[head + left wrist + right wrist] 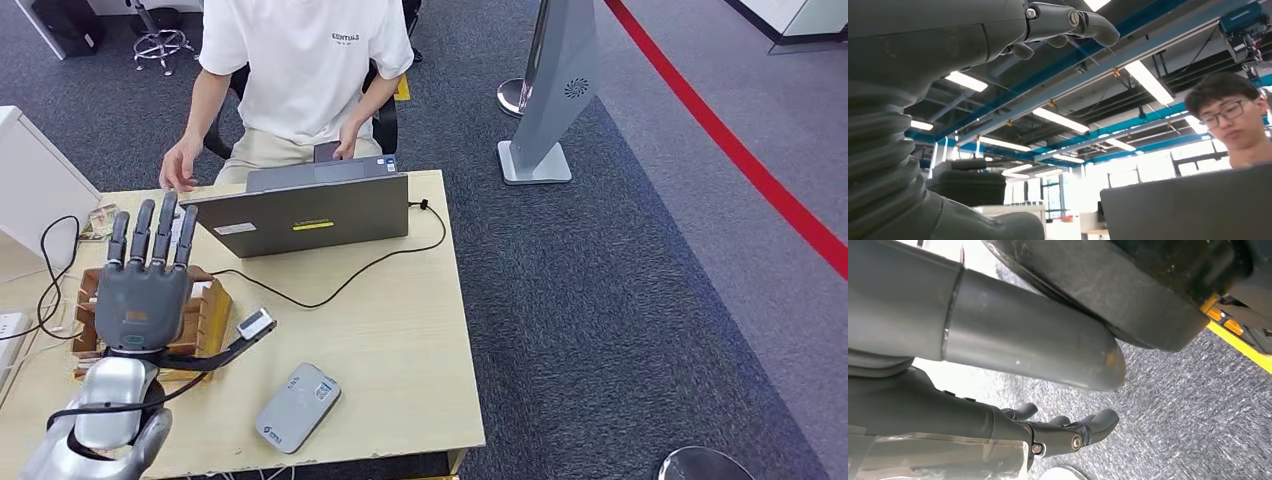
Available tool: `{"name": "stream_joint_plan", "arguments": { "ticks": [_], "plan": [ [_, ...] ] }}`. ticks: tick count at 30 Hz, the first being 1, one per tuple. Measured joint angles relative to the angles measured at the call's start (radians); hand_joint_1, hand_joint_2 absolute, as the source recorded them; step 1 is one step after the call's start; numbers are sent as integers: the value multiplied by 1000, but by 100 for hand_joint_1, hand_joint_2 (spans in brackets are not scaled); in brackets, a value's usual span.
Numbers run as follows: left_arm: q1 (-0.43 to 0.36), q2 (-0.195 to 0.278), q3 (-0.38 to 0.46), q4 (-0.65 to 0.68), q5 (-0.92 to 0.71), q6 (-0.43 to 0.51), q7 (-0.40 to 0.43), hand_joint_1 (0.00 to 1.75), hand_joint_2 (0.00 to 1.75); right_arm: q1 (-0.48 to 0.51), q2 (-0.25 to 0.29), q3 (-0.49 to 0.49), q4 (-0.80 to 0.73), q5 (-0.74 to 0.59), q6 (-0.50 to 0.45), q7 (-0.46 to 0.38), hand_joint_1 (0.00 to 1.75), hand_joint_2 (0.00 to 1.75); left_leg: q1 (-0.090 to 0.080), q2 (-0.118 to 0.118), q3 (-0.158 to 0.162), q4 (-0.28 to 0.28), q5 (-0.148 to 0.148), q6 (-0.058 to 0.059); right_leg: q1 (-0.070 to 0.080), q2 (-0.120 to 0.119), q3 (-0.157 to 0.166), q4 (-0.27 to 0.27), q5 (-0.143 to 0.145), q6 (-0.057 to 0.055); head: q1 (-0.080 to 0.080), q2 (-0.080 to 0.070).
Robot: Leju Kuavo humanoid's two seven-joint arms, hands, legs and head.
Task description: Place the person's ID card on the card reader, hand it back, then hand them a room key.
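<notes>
Left hand raised above the table, fingers straight and spread, holding nothing.

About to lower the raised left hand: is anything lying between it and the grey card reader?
Nothing visible does. The left hand hovers above the wooden box; bare tabletop separates it from the grey rounded card reader.

Left hand raised, fingers spread — card reader lies near.
</notes>
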Motion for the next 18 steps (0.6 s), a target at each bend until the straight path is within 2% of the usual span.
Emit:
{"name": "stream_joint_plan", "arguments": {
  "ticks": [3,5,11,18],
  "plan": [
    [91,11,-47,-48,0,19,57,0,175,5,0,-5,0,-14,-4,-1,0,0,0,0,0,0,0,0,0,0,0,0,0,0,0,0],
    [143,10,-61,-65,0,31,67,0,175,7,0,-8,0,-19,-9,2,0,0,0,0,0,0,-1,0,0,0,0,0,0,0,0,0],
    [298,-40,-59,-73,0,44,8,0,175,13,0,-10,1,-32,-18,19,0,0,0,-1,-1,0,-1,0,0,0,0,-1,-1,1,0,0],
    [379,-80,-35,-73,1,-2,25,0,175,14,0,-10,1,-38,-22,27,0,0,0,-1,0,0,-1,0,0,-1,0,-1,-1,1,0,0]
  ]
}}
